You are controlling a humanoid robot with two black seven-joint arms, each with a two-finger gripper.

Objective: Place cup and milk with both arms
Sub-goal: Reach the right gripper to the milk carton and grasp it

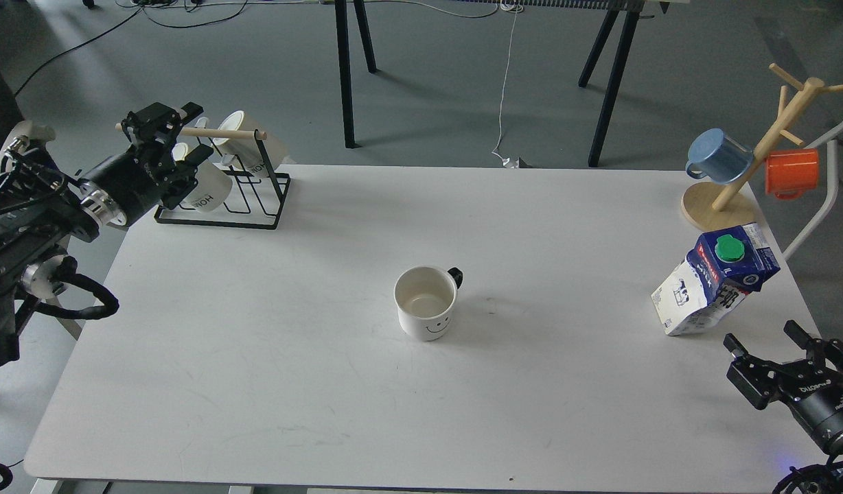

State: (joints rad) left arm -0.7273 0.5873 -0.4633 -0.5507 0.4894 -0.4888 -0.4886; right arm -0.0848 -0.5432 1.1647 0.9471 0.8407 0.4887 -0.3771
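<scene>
The cup point(426, 303), a white mug with a black handle and a smiley face, stands upright at the middle of the white table point(270, 357), handle toward the back right. The milk point(711, 283), a cow-print carton with a dark blue top and green cap, stands near the table's right edge. My right gripper point(765, 337) is open and empty, just in front of the milk and apart from it. My left gripper point(193, 132) is raised at the back left, in front of the mug rack, with its fingers apart and nothing between them.
A black wire rack point(246, 199) with a wooden bar holds cream "HOME" mugs point(209, 192) at the back left corner. A wooden mug tree point(758, 147) with a blue mug point(718, 155) and an orange mug point(792, 171) stands at the back right corner.
</scene>
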